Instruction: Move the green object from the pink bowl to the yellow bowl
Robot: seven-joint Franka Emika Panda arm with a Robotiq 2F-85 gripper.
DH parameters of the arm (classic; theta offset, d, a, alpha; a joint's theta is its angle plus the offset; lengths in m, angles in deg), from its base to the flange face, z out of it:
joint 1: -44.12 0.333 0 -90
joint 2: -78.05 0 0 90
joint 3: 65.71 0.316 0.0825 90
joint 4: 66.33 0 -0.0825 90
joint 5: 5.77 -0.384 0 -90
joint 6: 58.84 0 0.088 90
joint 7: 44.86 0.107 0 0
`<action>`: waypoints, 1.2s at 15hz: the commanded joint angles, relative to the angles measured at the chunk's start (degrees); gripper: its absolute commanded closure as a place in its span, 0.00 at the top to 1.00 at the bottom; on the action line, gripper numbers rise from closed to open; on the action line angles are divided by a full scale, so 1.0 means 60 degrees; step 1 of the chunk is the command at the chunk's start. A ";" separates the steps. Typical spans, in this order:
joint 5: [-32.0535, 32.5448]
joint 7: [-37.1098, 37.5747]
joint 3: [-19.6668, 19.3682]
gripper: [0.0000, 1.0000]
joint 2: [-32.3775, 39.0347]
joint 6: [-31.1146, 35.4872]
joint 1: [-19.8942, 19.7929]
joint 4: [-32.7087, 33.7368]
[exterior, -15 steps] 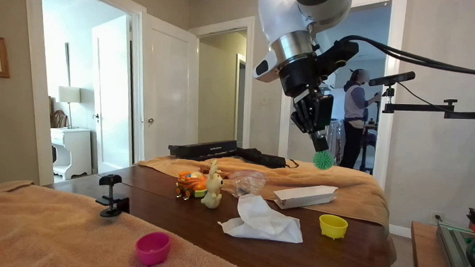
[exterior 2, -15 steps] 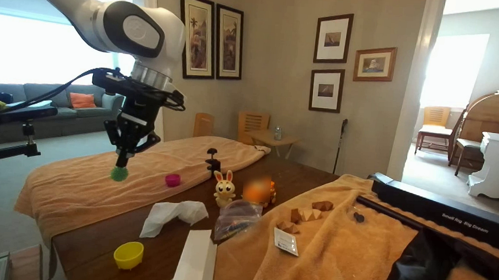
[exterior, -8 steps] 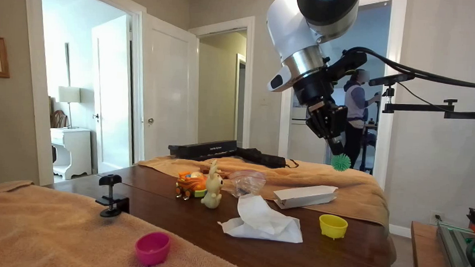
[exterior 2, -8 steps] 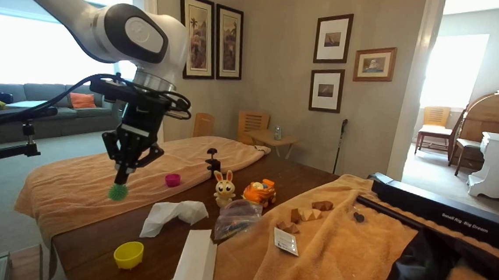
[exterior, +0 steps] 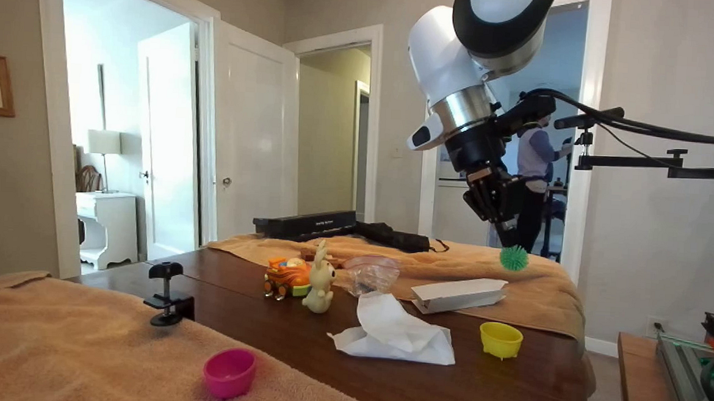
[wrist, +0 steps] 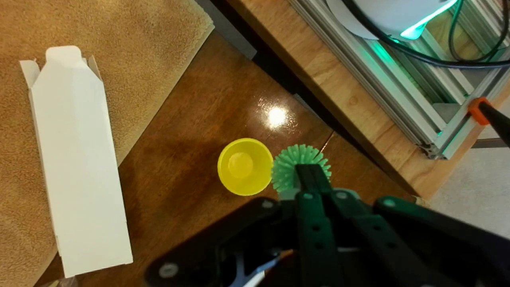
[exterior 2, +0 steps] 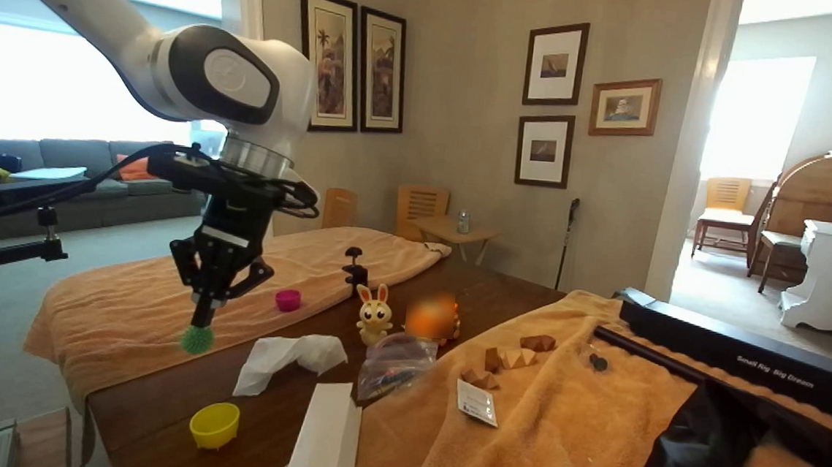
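Note:
My gripper (exterior: 508,238) is shut on the green object, a spiky bright green ball (exterior: 514,257). It holds the ball in the air, well above the table. The ball also shows in the other views (exterior 2: 197,340) (wrist: 286,165). The yellow bowl (exterior: 501,342) stands on the brown table below the gripper, and its inside looks empty in the wrist view (wrist: 244,167). There the ball appears just right of the bowl's rim, partly behind the fingertips (wrist: 312,173). The pink bowl (exterior: 229,374) sits on the orange towel, away from the gripper; it also shows in an exterior view (exterior 2: 287,300).
A white box (exterior: 459,296) and crumpled white paper (exterior: 396,334) lie near the yellow bowl. A toy bunny (exterior: 320,284), an orange toy car (exterior: 286,276), a plastic bag (exterior: 372,274) and a black clamp (exterior: 167,297) stand farther off. The table's edge is near the yellow bowl.
My gripper has moved down with the green ball still held, and rightward in an exterior view, so the ball is nearer the yellow bowl. The bowls have not moved.

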 commanded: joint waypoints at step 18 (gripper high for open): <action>0.0225 -0.0457 -0.0435 0.00 0.0730 0.1582 -0.0383 -0.0570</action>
